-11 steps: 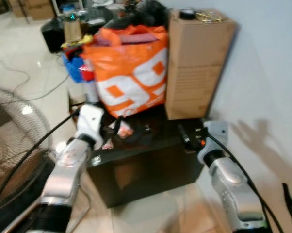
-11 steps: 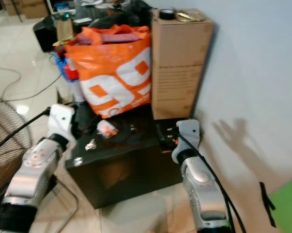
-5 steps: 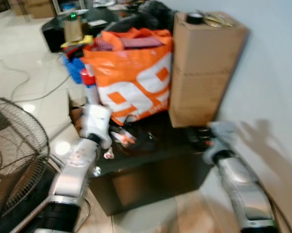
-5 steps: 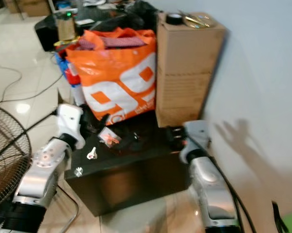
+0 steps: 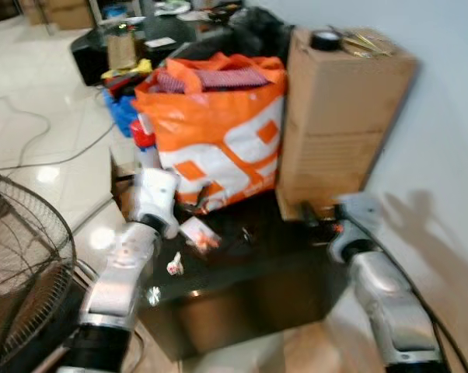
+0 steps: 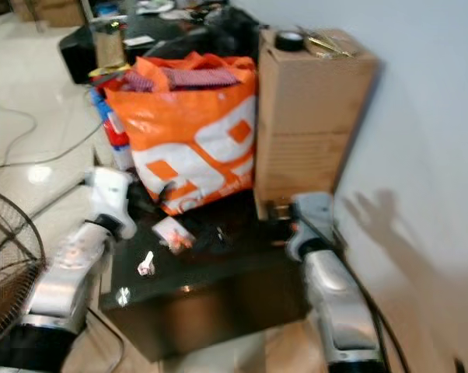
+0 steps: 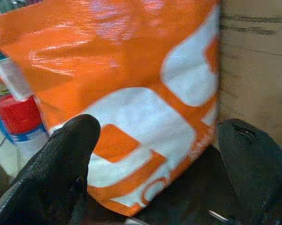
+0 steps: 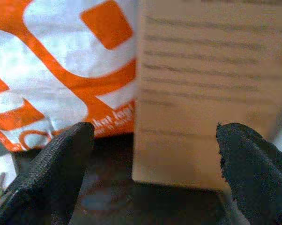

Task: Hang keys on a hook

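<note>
i have both arms out over the low black table, held level well above it. the left gripper is spread wide with nothing in it, facing the orange bag at the far side. the right gripper is just as wide and empty, pointed where the bag meets the cardboard box. the keys seem to be the small pale thing near the table's left edge, beside a white and red packet. i see no hook.
</note>
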### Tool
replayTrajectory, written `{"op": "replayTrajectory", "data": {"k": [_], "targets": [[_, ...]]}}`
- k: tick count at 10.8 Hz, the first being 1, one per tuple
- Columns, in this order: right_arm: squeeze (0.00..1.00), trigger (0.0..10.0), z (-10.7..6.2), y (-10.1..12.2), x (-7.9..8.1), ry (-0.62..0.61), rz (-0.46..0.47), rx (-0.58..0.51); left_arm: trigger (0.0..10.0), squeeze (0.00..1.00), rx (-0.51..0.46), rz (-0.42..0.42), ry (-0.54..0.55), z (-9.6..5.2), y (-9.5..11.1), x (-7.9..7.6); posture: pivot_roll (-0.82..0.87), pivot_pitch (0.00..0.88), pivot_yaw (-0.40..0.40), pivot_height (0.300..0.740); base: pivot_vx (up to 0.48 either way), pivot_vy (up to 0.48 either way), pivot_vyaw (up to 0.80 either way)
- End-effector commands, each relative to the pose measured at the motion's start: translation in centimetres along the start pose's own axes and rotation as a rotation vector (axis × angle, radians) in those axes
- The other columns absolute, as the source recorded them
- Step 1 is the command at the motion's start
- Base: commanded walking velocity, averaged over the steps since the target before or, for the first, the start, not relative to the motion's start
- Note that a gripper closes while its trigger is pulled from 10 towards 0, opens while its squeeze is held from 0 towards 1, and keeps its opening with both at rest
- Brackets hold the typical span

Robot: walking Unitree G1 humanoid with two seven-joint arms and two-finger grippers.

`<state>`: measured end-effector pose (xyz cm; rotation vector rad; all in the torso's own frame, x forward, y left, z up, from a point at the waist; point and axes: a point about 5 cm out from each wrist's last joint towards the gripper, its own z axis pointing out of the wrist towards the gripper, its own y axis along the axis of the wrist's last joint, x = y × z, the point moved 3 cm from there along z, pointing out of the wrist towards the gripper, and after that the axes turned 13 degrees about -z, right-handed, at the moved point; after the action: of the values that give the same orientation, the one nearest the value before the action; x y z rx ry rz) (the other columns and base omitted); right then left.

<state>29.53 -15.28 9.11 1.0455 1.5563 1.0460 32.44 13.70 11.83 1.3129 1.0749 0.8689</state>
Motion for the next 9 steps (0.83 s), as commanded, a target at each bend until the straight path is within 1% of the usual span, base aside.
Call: {"op": "replayTrajectory", "data": {"k": [1,2,3,4,5,6,8,9], "targets": [[1.0,10.0,0.3,0.5,1.0,0.045,-0.008,-0.01,10.0,0.51,-0.004,0.012,0.029,-0.2,0.4,1.1,-0.04,0.0,0.026,0.74,0.379,0.0,0.8],[1.0,10.0,0.3,0.5,1.0,0.041,-0.005,-0.012,10.0,0.51,0.0,0.009,0.027,-0.3,0.3,1.0,-0.04,0.0,0.025,0.74,0.379,0.0,0.8],[1.0,10.0,0.3,0.4,0.7,0.022,0.03,-0.01,10.0,0.51,0.0,0.01,0.027,-0.3,0.3,1.0,-0.04,0.0,0.024,0.74,0.379,0.0,0.0],[1.0,10.0,0.3,0.3,0.3,0.014,0.02,-0.003,10.0,0.51,0.003,0.005,0.027,-0.3,0.2,0.9,-0.04,0.0,0.024,0.74,0.371,0.0,0.0],[1.0,10.0,0.4,0.2,0.1,0.01,0.015,0.002,10.0,0.51,0.038,0.007,0.016,-0.3,-0.1,0.7,-0.03,0.0,0.021,0.74,0.0,0.0,0.0],[1.0,10.0,0.4,0.1,-0.1,0.009,0.008,0.007,10.0,0.51,0.05,0.005,-0.006,-0.2,-0.3,0.4,-0.03,0.0,0.021,0.74,0.0,0.0,0.0],[1.0,10.0,0.5,-0.1,-0.1,0.013,-0.002,0.017,10.0,0.52,0.033,-0.012,-0.032,-0.4,-0.2,0.0,-0.03,0.0,0.021,0.74,0.0,0.0,0.0],[1.0,10.0,0.5,-0.3,0.0,0.021,-0.009,0.024,10.0,0.51,0.048,-0.027,-0.049,-0.4,-0.3,-0.2,-0.03,0.0,0.021,0.74,0.0,0.0,0.0]]}}
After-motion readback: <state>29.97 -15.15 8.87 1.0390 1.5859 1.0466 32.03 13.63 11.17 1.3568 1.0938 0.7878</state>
